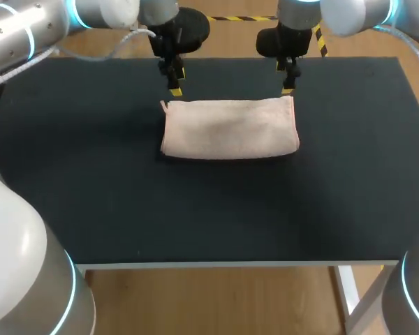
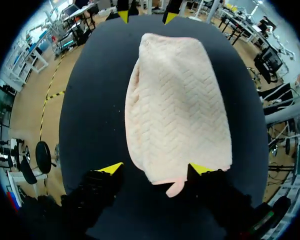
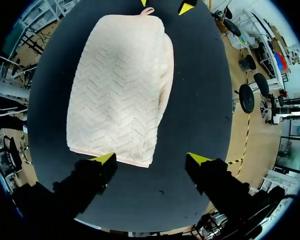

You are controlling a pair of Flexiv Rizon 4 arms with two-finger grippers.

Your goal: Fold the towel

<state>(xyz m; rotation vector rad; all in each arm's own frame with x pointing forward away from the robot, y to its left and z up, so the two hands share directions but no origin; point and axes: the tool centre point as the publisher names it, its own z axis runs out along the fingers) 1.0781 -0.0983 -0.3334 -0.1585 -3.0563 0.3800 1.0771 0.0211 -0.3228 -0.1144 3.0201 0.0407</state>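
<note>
Lying folded on matte black table (image 1: 195, 216): soft pink herringbone-weave towel (image 1: 229, 128).

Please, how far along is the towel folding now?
Done: the towel lies folded into a doubled strip on the table. In hand: nothing; the left gripper and right gripper hover open at its far corners. Left: perhaps one more fold, if a smaller packet is wanted.

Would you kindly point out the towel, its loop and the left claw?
towel (image 1: 229, 128): head view, middle of top layer.
loop (image 2: 175, 189): left wrist view, its curve.
left claw (image 2: 156, 168): left wrist view, midway between yellow tips.
</note>
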